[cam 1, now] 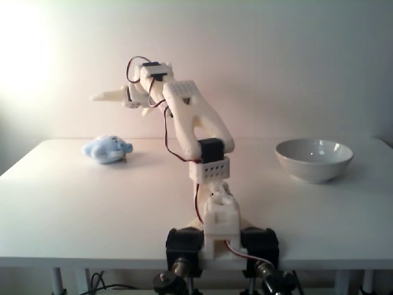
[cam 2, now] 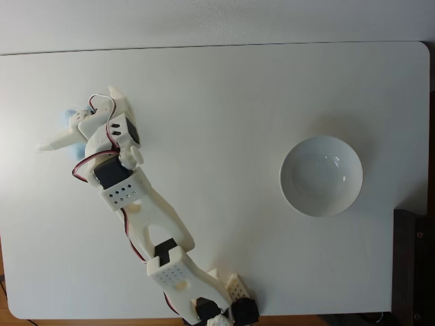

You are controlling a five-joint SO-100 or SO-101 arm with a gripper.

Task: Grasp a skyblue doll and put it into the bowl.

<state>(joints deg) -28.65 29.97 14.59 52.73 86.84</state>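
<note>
White counter (cam 2: pixel 224 88) with rounded corners: skyblue doll (cam 1: pixel 108 149) lying toward its left side in a fixed view, bowl (cam 1: pixel 314 160) upright on the right, well apart, arm base (cam 1: pixel 220 228) fixed at the near edge between them.

Front table-level camera, top-down camera (both covering the table (cam 2: pixel 224 88))
</note>
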